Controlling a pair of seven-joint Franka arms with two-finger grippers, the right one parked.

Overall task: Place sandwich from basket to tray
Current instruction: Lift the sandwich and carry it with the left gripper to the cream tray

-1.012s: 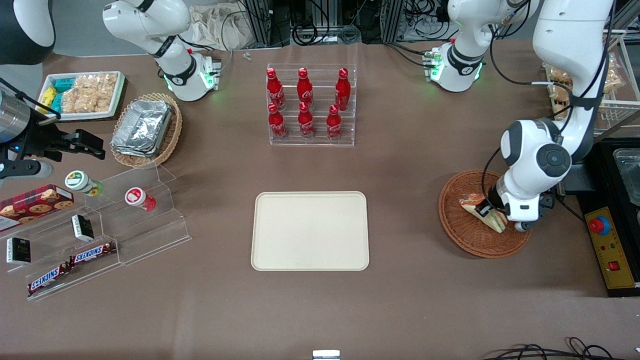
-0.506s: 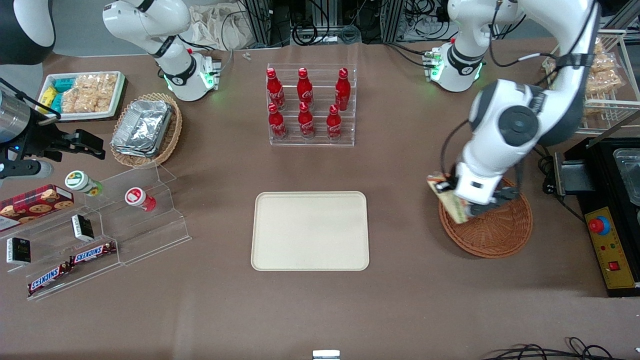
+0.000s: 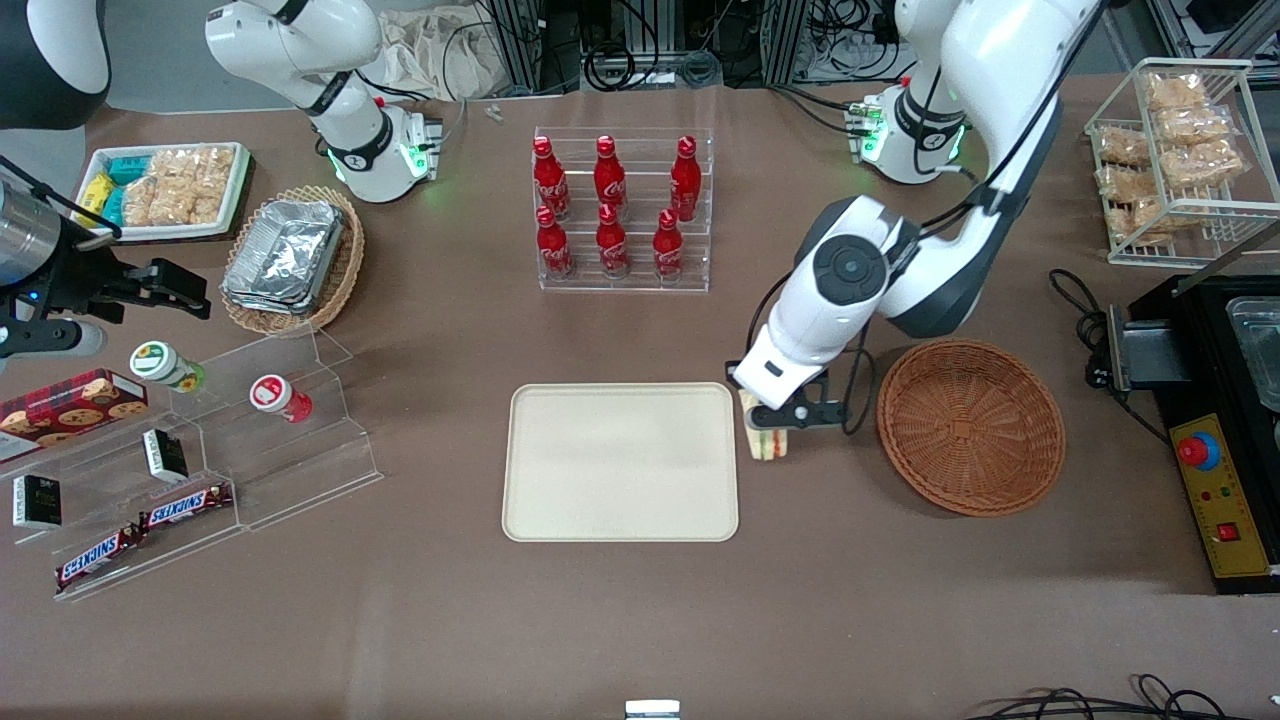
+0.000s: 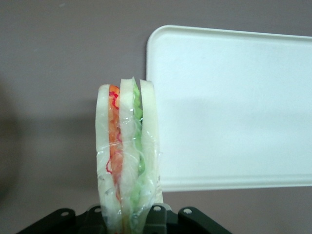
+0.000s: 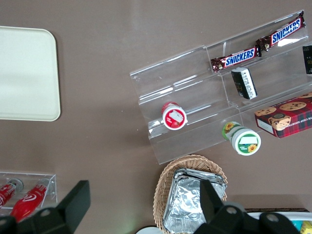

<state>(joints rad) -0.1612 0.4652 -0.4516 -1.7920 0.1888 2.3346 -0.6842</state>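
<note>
The gripper hangs right of centre, jaws clenched on the sandwich, carried upright between basket and tray, likely for a clean set-down.

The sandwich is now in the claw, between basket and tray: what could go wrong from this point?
1. The claw holds the sandwich only at one end; the rest sticks out unsupported in its clear wrap, so it might slip or sag.
2. It hangs over bare table between the basket and the tray, next to the tray's edge. Released now, it would likely miss the tray or land on its rim.
</note>
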